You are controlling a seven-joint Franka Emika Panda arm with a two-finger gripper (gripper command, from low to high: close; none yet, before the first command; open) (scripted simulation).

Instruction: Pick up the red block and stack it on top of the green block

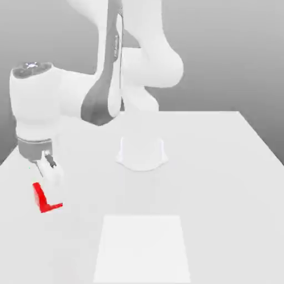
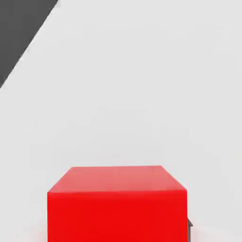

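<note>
Red block [image 2: 117,203]: glossy bright red, plain faces. Arm [image 1: 111,83]: white with a dark grey panel. Desk [image 1: 222,183]: pale grey-white, with a lighter square patch [image 1: 143,249].

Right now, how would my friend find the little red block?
Look at the white table, over at the exterior view's left edge. Under the arm's tool sits the red block. It's the one bright glossy thing among all the white.

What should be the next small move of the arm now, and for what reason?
Probably a short lift straight up, keeping the grip. In the exterior view the gripper is shut on the red block, low over the white table at the exterior view's left. The hand view has the block close under the camera. The green block is not visible, so clearance should come before any sideways travel.
</note>
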